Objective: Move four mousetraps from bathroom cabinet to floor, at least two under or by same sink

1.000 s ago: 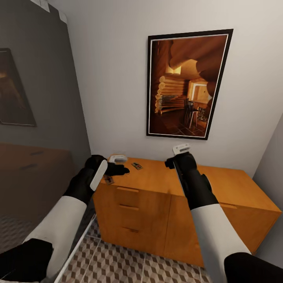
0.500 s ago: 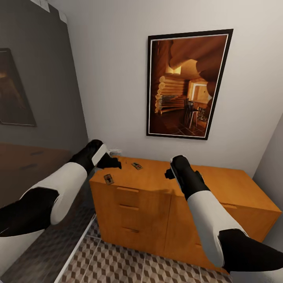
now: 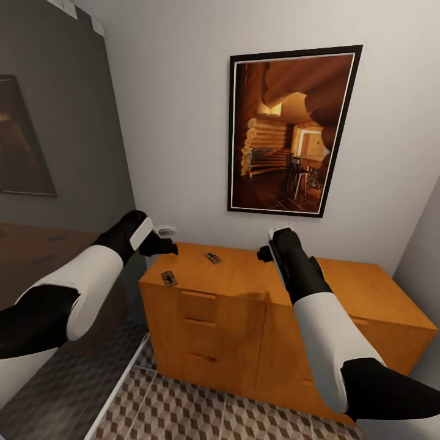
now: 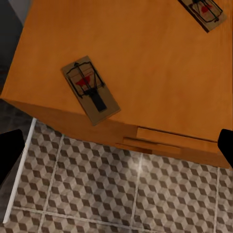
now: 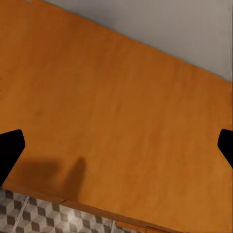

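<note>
Two mousetraps (image 3: 169,278) (image 3: 212,258) lie flat on the cabinet (image 3: 244,318) top, near its left end. Both the left gripper (image 3: 165,240) and the right gripper (image 3: 273,240) hover above it, spread wide and empty.

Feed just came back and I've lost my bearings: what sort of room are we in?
Probably a small tiled room at home, perhaps a bathroom: cube-patterned floor tiles, a low wooden cabinet with two mousetraps on top, and a framed cabin picture.
</note>
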You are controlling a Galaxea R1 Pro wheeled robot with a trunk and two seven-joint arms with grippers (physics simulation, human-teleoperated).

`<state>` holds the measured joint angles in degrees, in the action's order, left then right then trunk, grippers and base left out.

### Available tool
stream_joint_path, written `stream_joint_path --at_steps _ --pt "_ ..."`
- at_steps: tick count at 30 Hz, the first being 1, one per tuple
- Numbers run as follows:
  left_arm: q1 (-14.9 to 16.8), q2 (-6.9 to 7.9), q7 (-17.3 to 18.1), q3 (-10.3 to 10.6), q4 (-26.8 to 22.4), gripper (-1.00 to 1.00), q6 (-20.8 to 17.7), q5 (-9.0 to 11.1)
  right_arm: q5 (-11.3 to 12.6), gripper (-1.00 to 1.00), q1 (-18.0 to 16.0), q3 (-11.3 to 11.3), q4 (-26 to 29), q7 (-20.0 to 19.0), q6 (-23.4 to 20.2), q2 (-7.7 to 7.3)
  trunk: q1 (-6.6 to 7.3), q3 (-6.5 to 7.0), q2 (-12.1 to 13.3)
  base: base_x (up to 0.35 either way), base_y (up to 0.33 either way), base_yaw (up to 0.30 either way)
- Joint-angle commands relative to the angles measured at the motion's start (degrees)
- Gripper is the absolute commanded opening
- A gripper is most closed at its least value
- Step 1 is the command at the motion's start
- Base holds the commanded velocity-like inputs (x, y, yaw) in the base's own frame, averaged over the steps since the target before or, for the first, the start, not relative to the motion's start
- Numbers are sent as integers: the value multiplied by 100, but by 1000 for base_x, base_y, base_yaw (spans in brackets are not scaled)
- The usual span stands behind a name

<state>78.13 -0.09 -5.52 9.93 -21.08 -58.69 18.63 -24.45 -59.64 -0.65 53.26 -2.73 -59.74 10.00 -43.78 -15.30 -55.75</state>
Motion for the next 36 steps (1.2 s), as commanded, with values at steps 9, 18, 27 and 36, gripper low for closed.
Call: stream_joint_path --at_steps 9,18,27,36 --pt "9 -35 -73 35 -221 100 -1 64 -48 100 -4 10 445 -33 -26 -10 -1 -12 -5 0 0 14" --pt "9 -109 -80 31 -3 100 281 80 -41 100 -5 16 431 -20 -26 -7 -1 -46 -5 0 0 186" --pt "9 -190 -86 35 240 100 599 64 -44 100 -4 -4 453 -14 -26 -62 -1 -55 -5 0 -5 53" --pt "9 -291 -89 34 269 100 619 62 -42 100 -6 -5 449 -17 -26 -75 -1 -55 -5 0 -193 2"
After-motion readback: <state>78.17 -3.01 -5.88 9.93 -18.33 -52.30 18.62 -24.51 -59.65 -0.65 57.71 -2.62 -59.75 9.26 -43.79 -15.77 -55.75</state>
